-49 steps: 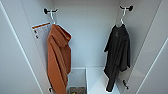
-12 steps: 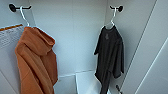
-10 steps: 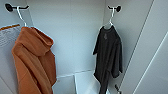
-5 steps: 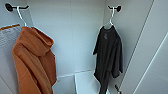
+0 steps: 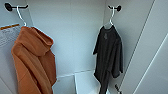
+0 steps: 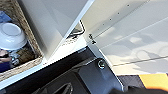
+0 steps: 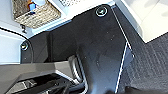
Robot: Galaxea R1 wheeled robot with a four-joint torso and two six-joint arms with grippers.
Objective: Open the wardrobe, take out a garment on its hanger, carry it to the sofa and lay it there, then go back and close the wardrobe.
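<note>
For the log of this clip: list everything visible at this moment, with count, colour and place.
wardrobe: one, white, open, its inside shown in the head view.
garment: one, black, hanging on a white hanger from the right hook.
hoodie: one, orange-rust, hanging on a white hanger from the left hook.
hooks: two, black, high up in the wardrobe, one on each side.
paper: one, white with an orange strip, behind the hoodie on the left.
basket: one, woven, tan, seen from the left wrist.
bowl: one, white, in the basket.
wrist plate: dark, robot's own, in the right wrist view.
</note>
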